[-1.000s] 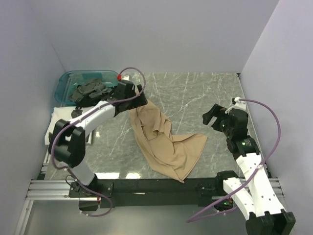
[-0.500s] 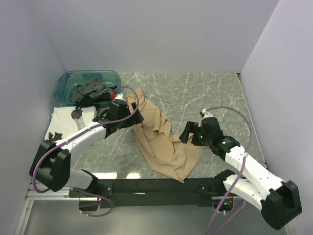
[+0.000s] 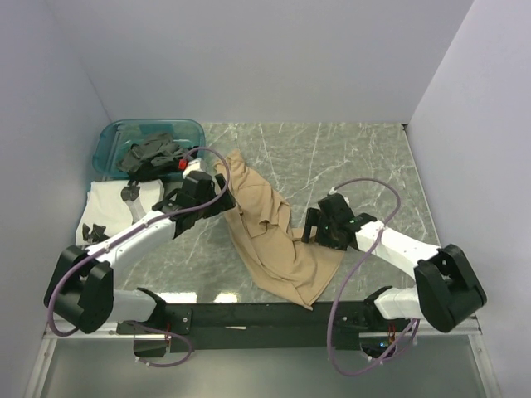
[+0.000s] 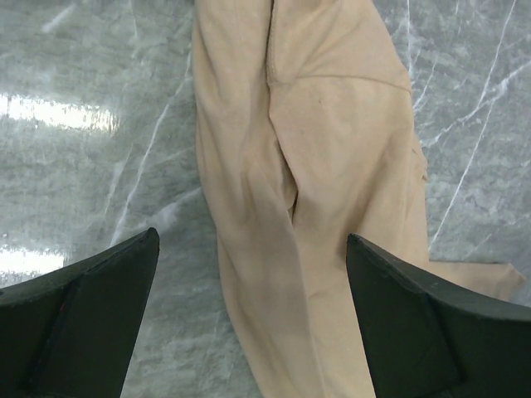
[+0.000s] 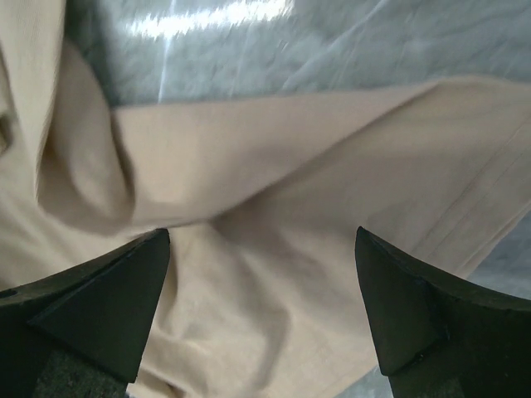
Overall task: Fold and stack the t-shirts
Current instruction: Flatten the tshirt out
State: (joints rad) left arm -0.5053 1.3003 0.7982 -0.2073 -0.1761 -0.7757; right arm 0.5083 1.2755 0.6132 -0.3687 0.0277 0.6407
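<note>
A tan t-shirt lies crumpled in a long diagonal heap on the marble table. My left gripper hovers open over its upper left end. In the left wrist view a long fold of the tan t-shirt runs between the spread fingers of the left gripper. My right gripper stands open at the shirt's right edge. In the right wrist view the right gripper frames the tan t-shirt. A white t-shirt lies flat at the left. Dark t-shirts are piled in the tub.
A teal see-through tub stands at the back left corner. The white t-shirt lies just in front of it, by the left wall. Grey walls close in the table on three sides. The black rail with the arm bases runs along the near edge.
The right arm has swung left and down from the table's right side to the tan shirt's right edge. The left gripper has pulled back and lowered over the shirt's upper end. Both stayed open.
</note>
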